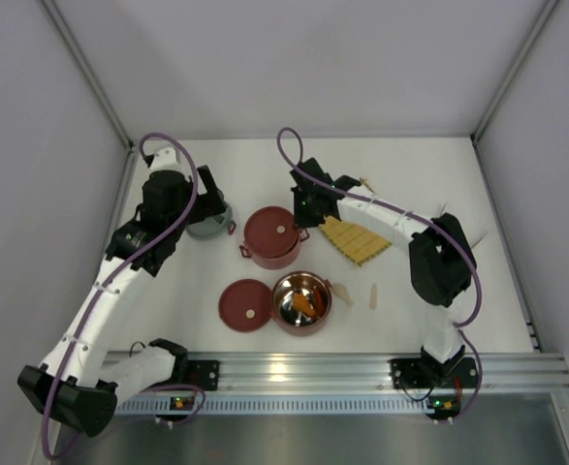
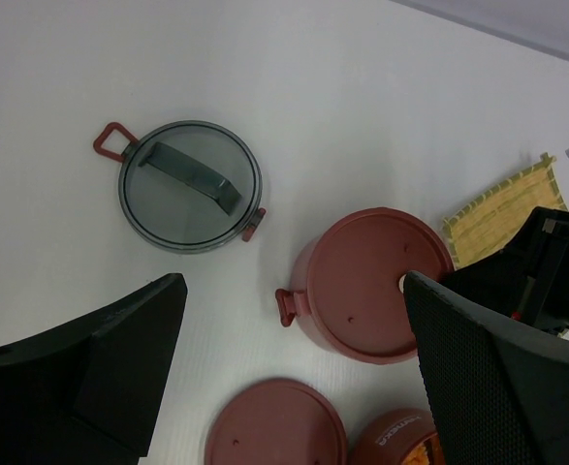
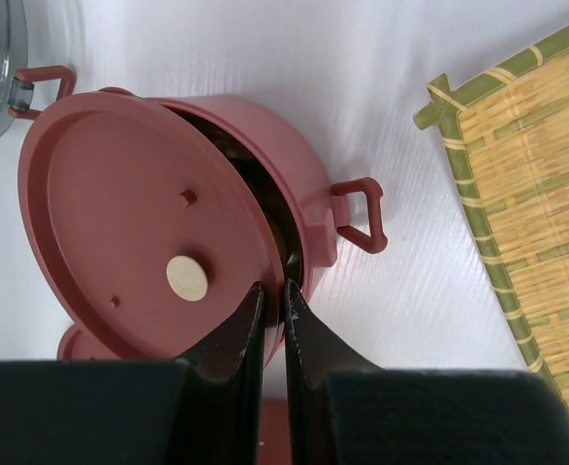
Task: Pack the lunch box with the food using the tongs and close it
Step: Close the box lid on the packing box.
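The lunch box stands in parts. One maroon bowl (image 1: 270, 240) (image 3: 308, 184) carries a maroon lid (image 3: 139, 242) with a pale centre dot, tilted up on one side. My right gripper (image 3: 272, 288) (image 1: 303, 215) is shut on that lid's rim. A second, steel-lined bowl (image 1: 286, 322) sits open near the front, with orange food (image 1: 305, 304) inside. A loose maroon lid (image 1: 246, 304) (image 2: 274, 426) lies flat beside it. My left gripper (image 2: 294, 281) (image 1: 211, 208) hangs open above the table, holding nothing. The tongs lie partly hidden under my right arm.
A smoky grey lid (image 2: 192, 184) (image 1: 209, 227) with red tabs lies at the back left. The yellow woven mat (image 1: 354, 239) (image 3: 526, 194) is to the right of the bowls. A beige spoon (image 1: 342, 291) and short stick (image 1: 372, 295) lie near the open bowl.
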`<state>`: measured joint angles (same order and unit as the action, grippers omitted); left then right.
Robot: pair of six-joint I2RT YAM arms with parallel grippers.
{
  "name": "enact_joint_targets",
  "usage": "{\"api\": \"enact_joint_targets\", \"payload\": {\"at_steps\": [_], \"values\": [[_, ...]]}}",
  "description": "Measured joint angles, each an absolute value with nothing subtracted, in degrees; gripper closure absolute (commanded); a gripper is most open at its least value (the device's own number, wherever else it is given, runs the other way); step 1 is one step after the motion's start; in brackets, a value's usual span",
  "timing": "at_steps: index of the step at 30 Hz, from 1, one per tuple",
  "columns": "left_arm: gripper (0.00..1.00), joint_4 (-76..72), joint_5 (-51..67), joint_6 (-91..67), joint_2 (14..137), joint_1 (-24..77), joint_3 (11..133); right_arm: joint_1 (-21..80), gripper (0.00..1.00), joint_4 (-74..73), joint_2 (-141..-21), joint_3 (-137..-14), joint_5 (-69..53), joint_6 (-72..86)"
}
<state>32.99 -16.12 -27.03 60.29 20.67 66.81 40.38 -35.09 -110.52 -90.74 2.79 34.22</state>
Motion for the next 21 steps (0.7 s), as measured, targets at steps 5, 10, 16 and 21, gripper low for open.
{"api": "enact_joint_targets", "payload": {"at_steps": [5, 10, 16, 21], "values": [[0.01, 32.9, -15.2, -27.5, 60.5, 20.7, 65.4, 40.4, 0.93, -34.8, -111.2, -90.1, 2.7, 34.0], [0.01, 32.1, -13.6, -28.2, 62.1, 20.9, 63.8, 40.4, 0.88, -34.4, -112.0, -90.0, 2.8, 33.6], [0.01, 31.5, -12.6, -28.9, 65.5, 22.5, 62.1, 40.4, 0.78, -34.2, -112.3, -90.0, 3.3, 33.3], [0.02, 31.2, -12.5, -29.1, 68.4, 23.2, 61.7, 40.4, 0.78, -34.3, -113.1, -90.0, 3.9, 33.0]]}}
